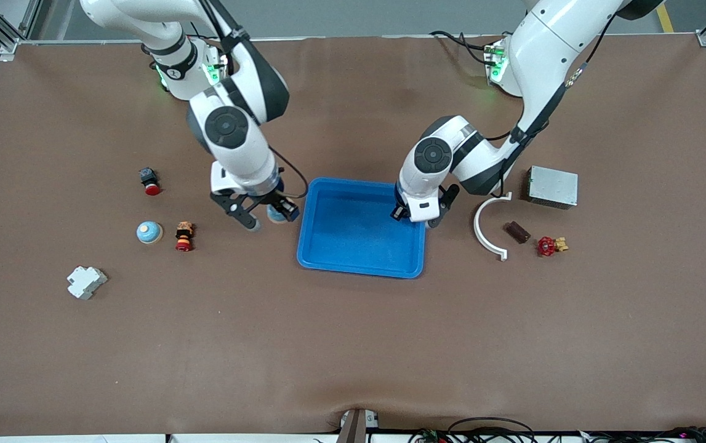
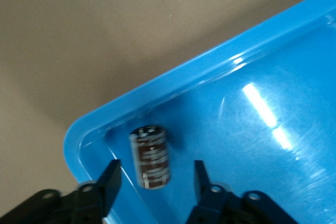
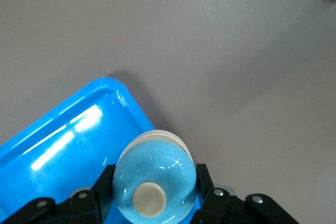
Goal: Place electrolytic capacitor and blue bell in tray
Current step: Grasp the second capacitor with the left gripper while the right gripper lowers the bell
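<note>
Capacitor (image 2: 151,156) between left end effector (image 2: 157,179) fingers (apart)

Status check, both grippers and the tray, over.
Left gripper open over tray, capacitor between fingers. Right gripper shut on blue bell beside tray. Nothing blocking.

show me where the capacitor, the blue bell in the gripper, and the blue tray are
capacitor (image 2: 151,157): left wrist view, on its dark banded side.
blue bell (image 3: 154,182): right wrist view, on its dome.
tray (image 1: 359,269): front view, on the rim nearest that camera.
</note>
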Robot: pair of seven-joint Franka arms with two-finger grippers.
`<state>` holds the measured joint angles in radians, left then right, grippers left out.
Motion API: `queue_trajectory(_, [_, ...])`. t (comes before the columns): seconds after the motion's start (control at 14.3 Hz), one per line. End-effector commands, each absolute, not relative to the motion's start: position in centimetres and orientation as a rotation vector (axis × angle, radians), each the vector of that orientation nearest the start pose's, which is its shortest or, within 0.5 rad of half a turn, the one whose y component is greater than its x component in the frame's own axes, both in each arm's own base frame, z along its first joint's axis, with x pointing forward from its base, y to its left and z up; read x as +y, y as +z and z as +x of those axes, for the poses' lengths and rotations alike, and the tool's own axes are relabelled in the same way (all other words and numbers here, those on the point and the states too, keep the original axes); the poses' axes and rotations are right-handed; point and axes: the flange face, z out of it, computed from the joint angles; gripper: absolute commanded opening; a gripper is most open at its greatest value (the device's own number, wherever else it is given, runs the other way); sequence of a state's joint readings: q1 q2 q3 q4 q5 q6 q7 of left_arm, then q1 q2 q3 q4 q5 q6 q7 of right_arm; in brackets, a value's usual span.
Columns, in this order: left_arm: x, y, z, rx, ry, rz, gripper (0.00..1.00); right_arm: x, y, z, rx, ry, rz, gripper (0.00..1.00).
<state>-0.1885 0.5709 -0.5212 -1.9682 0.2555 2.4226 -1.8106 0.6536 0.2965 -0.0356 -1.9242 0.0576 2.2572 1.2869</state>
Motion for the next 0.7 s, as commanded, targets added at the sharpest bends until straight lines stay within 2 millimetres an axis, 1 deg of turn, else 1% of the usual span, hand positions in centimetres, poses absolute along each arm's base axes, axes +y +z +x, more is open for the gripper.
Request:
queue_trajectory(0.0, [-36.9, 24.8, 49.0, -1.487, 0.047, -2.776, 1.00, 38.4, 33.0, 48.9, 1.117, -0.005, -2.872, 0.00])
queue_trajectory(0.07, [-35.6, 26.6, 49.9, -1.482, 0.010, -2.769, 1.00, 39.2, 32.0, 48.6, 1.138, -0.007, -2.864, 0.00])
queue_trajectory(0.14, [-34.3, 28.2, 50.7, -1.446, -0.024, -2.787, 1.00, 40.3, 31.3, 48.4, 1.137, -0.014, -2.871, 0.00])
queue_trajectory(0.21, [-32.6, 29.6, 51.7, -1.389, -0.052, -2.806, 1.00, 41.5, 30.6, 48.1, 1.143, -0.013, -2.876, 0.00])
queue_trajectory(0.28, [-30.9, 30.3, 52.6, -1.338, -0.061, -2.818, 1.00, 42.2, 30.1, 48.1, 1.156, -0.012, -2.872, 0.00])
queue_trajectory(0.35, [-28.9, 30.5, 53.5, -1.289, -0.056, -2.826, 1.00, 43.1, 29.6, 47.9, 1.160, -0.012, -2.875, 0.00])
queue_trajectory(0.49, [-25.2, 30.1, 54.9, -1.213, -0.029, -2.833, 1.00, 44.4, 28.4, 47.5, 1.187, -0.010, -2.872, 0.00])
queue_trajectory(0.56, [-22.7, 29.7, 55.7, -1.175, -0.014, -2.841, 1.00, 45.2, 27.7, 47.1, 1.193, -0.008, -2.876, 0.00])
queue_trajectory(0.63, [-20.6, 29.3, 56.3, -1.138, 0.002, -2.849, 1.00, 45.4, 27.1, 47.1, 1.198, -0.006, -2.881, 0.00])
